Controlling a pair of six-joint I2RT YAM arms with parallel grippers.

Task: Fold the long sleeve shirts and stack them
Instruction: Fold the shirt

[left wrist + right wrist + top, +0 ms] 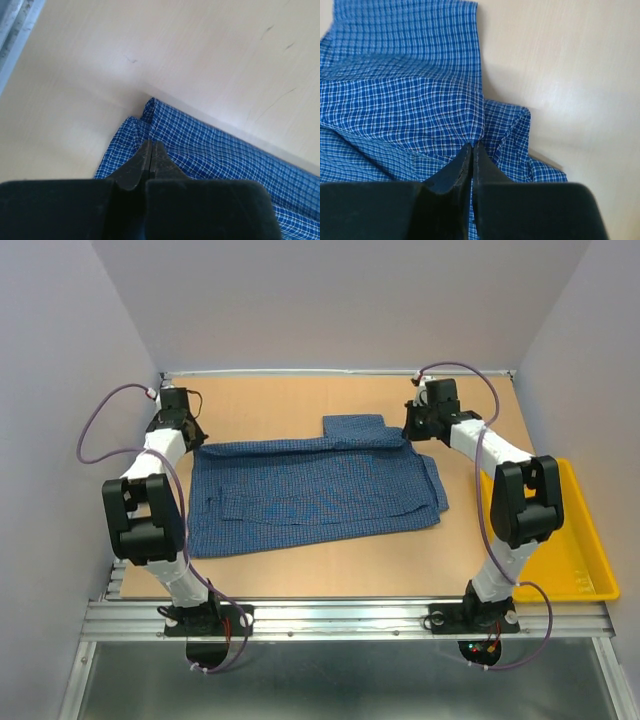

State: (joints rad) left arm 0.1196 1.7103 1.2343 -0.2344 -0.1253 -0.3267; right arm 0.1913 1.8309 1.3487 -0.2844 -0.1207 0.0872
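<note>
One blue fine-checked long sleeve shirt (310, 490) lies spread flat across the middle of the wooden table, with a folded flap (355, 428) at its far edge. My left gripper (192, 440) is shut on the shirt's far left corner (150, 125). My right gripper (412, 428) is shut on the shirt's far right edge (420, 100), where the cloth bunches at the fingertips. In both wrist views the jaws are pressed together with checked cloth pinched at their tips.
A yellow plastic tray (578, 540) sits at the table's right edge beside the right arm. Grey walls enclose the table on the left, far side and right. Bare wooden table (300, 400) lies beyond the shirt.
</note>
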